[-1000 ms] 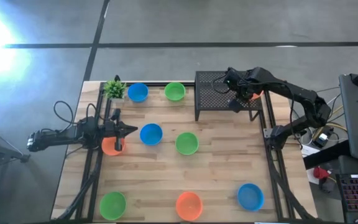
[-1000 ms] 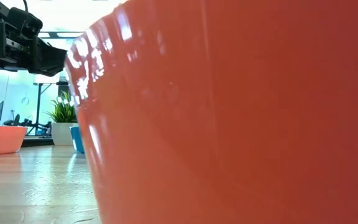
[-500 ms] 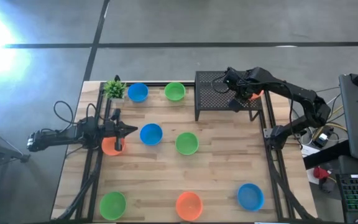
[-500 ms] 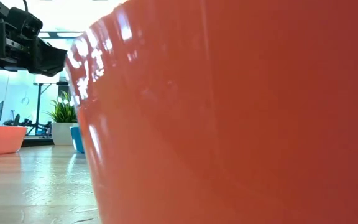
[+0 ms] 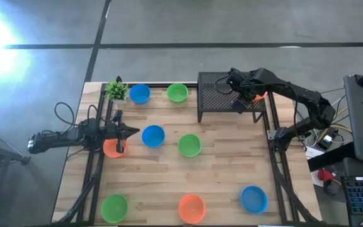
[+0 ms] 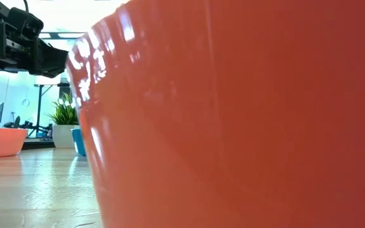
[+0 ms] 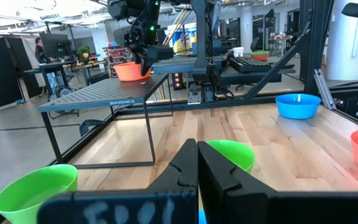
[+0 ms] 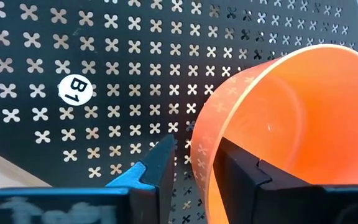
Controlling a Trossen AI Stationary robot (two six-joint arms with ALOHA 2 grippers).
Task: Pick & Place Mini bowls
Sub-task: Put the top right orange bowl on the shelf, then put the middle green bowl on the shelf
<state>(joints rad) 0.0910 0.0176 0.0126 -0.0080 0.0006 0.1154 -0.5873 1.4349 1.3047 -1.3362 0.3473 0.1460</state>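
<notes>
From above, the right gripper (image 5: 242,96) sits over the black perforated stand (image 5: 216,91) at the worktop's far right corner, beside an orange bowl (image 5: 258,96) on it. The left gripper (image 5: 128,132) hangs near the left edge, shut and empty. Level with the table, a glossy orange bowl (image 6: 233,126) fills the picture. In the right wrist view, the parted fingers (image 8: 160,165) straddle the bowl's thin rim without clamping.
</notes>
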